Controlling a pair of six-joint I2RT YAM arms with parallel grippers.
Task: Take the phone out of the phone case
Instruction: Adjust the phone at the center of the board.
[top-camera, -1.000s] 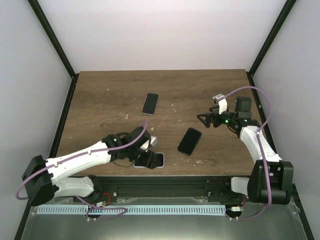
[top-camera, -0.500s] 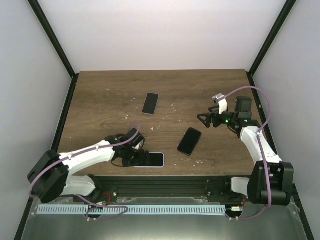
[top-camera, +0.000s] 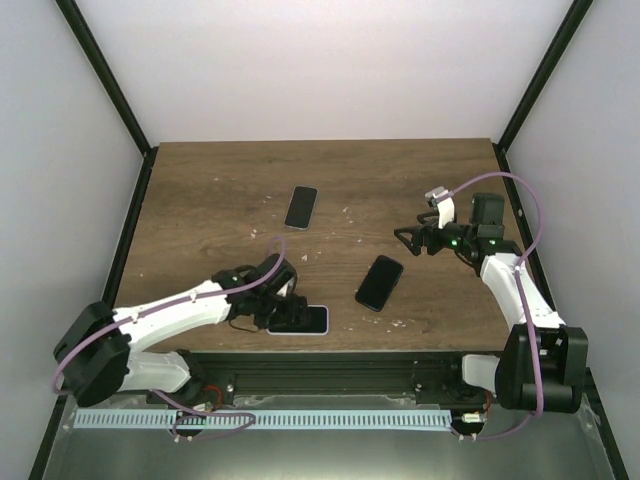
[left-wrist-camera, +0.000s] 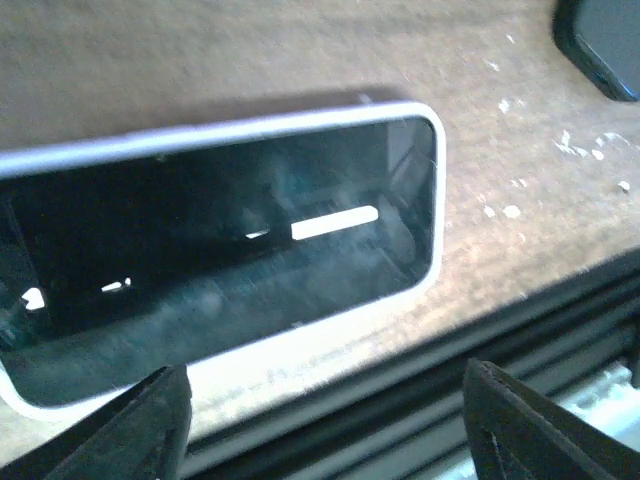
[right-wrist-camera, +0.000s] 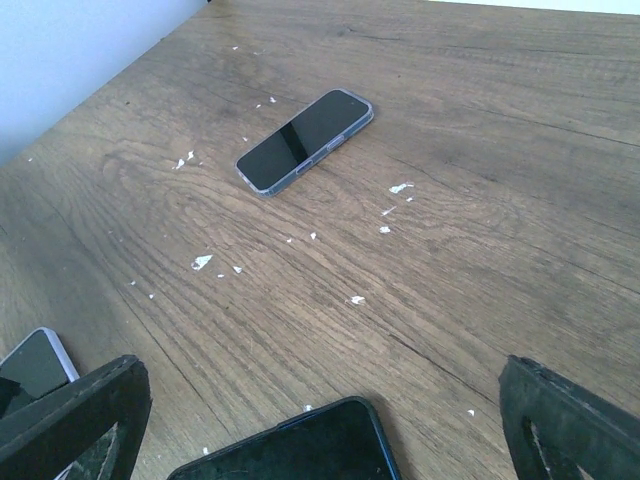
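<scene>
A robotics lab test cell: a wood-grain surface is boxed in by blank white panels and black frame posts. Two white-and-black robot arms are bolted at its near edge, above a slotted cable duct and a metal tray.

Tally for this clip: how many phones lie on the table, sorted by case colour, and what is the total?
White-cased phone: 1
Black-cased phone: 1
Grey-cased phone: 1
Total: 3
</scene>
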